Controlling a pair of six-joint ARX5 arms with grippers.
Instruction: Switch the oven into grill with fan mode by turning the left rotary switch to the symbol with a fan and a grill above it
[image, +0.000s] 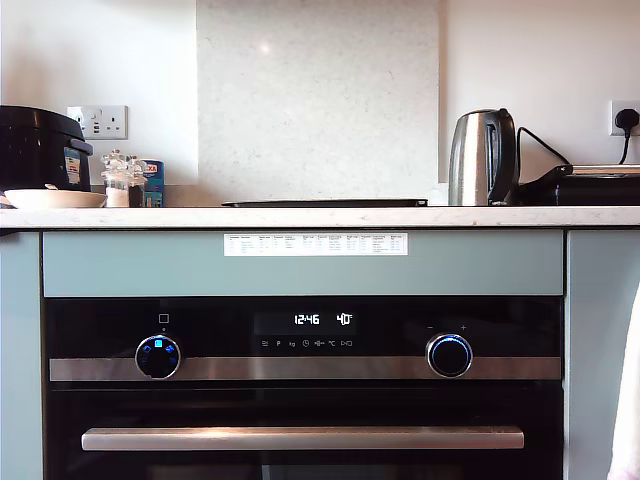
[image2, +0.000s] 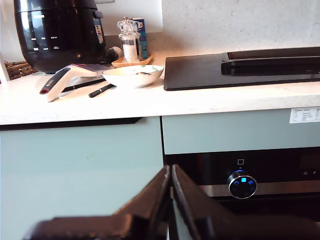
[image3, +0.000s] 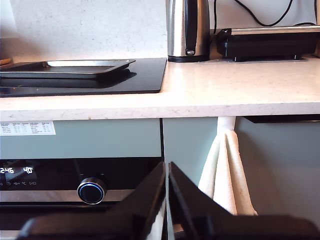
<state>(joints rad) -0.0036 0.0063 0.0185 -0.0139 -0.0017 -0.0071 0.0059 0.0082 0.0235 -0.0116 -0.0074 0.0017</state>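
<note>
The oven (image: 300, 368) fills the lower half of the exterior view, its display (image: 322, 320) reading 12:46 and 40. The left rotary switch (image: 158, 356), black with small blue lit icons, sits at the exterior view's left end of the steel strip. Neither gripper shows in the exterior view. In the first wrist view my first gripper (image2: 169, 169) is shut on nothing, well short of the switch (image2: 242, 185) and off to one side of it. My second gripper (image3: 166, 165) is also shut and empty, near the oven's other knob (image3: 91, 190) with the blue ring.
A long steel handle (image: 300, 438) runs below the knobs. The worktop (image: 320, 216) holds a black cooker (image: 40, 145), a white bowl (image2: 132, 76), a kettle (image: 480, 158) and a hob with a tray (image3: 65, 67). A cream towel (image3: 225, 170) hangs beside the oven.
</note>
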